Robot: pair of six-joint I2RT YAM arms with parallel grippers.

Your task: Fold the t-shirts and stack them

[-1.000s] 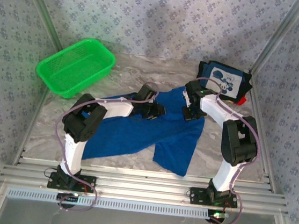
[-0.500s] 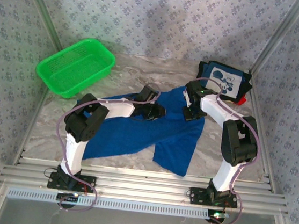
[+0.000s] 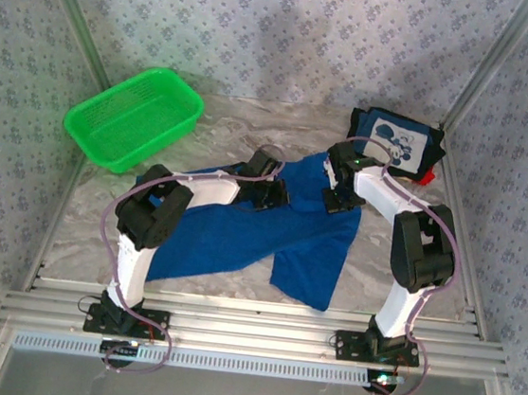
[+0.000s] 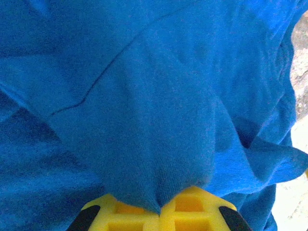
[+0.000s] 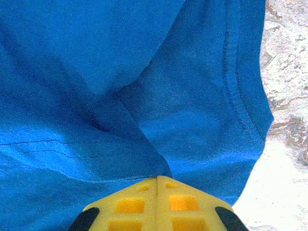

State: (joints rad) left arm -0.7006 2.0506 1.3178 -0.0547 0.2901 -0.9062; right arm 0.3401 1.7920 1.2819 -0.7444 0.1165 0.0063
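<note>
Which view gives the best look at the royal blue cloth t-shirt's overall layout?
The top external view: the royal blue cloth t-shirt lies spread and rumpled across the marbled table, most of its outline visible. Each wrist view gives a close-up fold pinched in the shut left gripper or right gripper.

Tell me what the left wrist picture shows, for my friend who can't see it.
Two yellow jaws at the bottom edge are shut on a pinched fold of a royal blue t-shirt, whose wrinkled cloth spreads across nearly the whole picture. A strip of pale marbled table peeks out along the right edge.
</note>
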